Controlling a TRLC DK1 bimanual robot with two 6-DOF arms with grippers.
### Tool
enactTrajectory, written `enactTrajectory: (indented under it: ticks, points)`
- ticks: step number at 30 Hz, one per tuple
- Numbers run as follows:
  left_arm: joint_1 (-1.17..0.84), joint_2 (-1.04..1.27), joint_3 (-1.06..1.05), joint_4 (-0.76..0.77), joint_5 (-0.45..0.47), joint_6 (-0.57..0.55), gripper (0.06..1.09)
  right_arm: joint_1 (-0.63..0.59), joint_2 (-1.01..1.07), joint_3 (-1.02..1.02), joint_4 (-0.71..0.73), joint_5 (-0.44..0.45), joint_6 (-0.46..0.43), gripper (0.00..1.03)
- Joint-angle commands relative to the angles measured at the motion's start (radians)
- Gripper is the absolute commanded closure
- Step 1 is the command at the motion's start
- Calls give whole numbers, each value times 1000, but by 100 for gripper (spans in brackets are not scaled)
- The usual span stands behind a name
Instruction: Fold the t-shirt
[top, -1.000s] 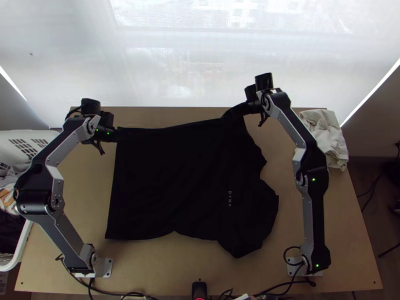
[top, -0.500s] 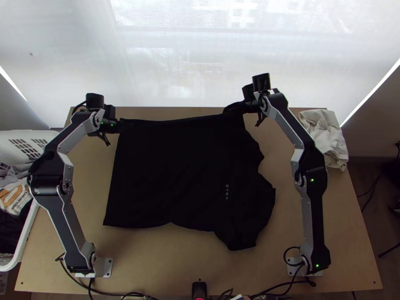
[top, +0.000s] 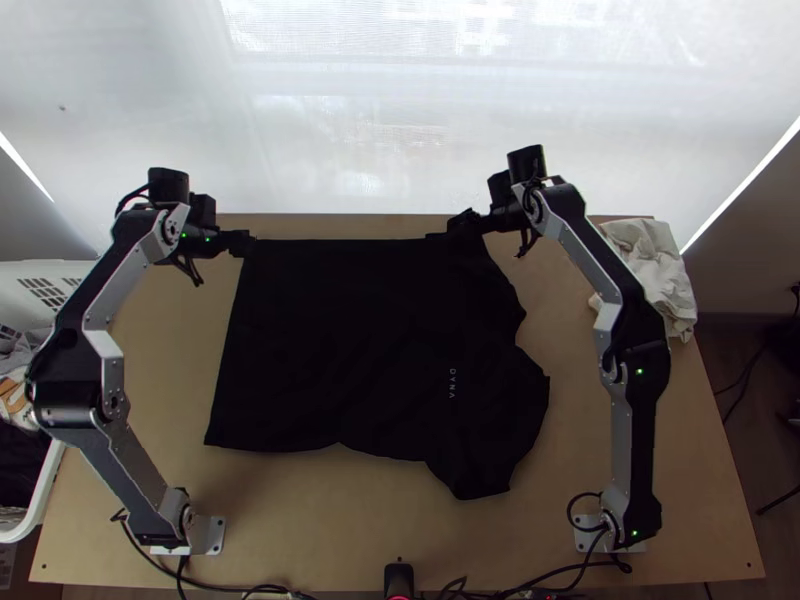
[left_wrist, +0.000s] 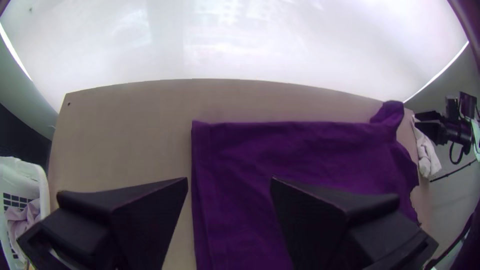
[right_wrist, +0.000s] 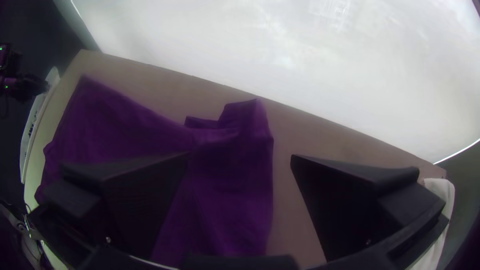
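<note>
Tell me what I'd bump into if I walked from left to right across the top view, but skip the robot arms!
White laundry basket → black t-shirt → crumpled pale cloth.

Black t-shirt (top: 340, 345) flat on the light wooden table (top: 320, 520)
</note>
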Motion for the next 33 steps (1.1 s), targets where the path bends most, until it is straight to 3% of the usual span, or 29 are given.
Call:
enactTrajectory:
  ticks: [1,12,17,22,33]
  points:
    - [-3,-287,-215,-165,4,112,21,-11,-233,-255,22,-49,15,5]
    - [26,-695,-677,-300,-19,225,21,55,-687,-675,33,-54,13,5]
    - [23,-759,-747,-344,-27,225,21,67,-839,-810,33,-54,16,5]
    - [23,-777,-851,-328,-122,229,21,87,-985,-942,21,-54,21,5]
    - [3,-782,-977,-286,-139,193,25,91,-1170,-1081,-31,-55,16,5]
